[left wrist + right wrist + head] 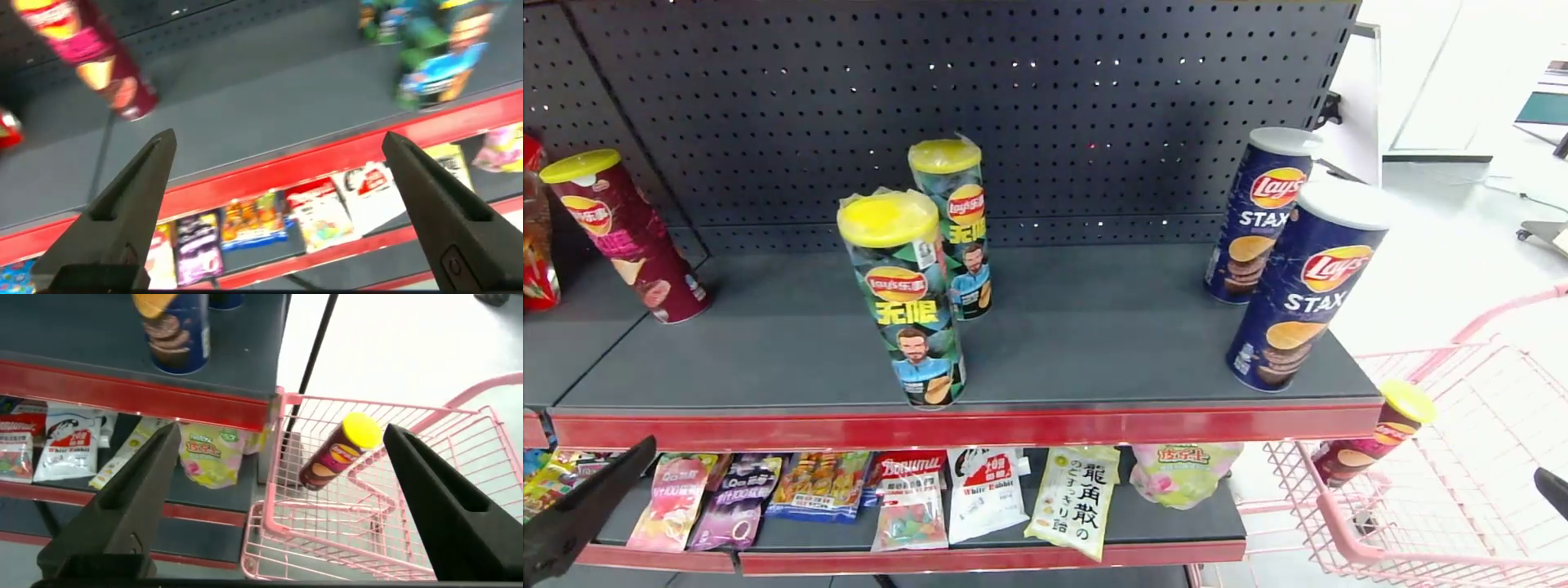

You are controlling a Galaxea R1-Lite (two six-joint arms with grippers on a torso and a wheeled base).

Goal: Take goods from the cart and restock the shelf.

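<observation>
A maroon chip can with a yellow lid [339,453] leans inside the pink wire cart [425,539], also seen as the maroon can [1372,441] at the cart's [1462,457] shelf-side corner. My right gripper [280,429] hangs open above and in front of the cart, nothing between its fingers. My left gripper [278,139] is open and empty in front of the shelf's red front edge [270,167], left of centre. On the top shelf [1054,343] stand two green cans [907,302], two dark blue cans [1298,286] and a tilted maroon can [625,233].
The lower shelf [1168,506] holds several candy and snack bags [988,494] in a row. A perforated dark back panel [1013,106] closes the shelf behind. Bare shelf surface lies between the green and blue cans. White floor stretches to the right of the cart.
</observation>
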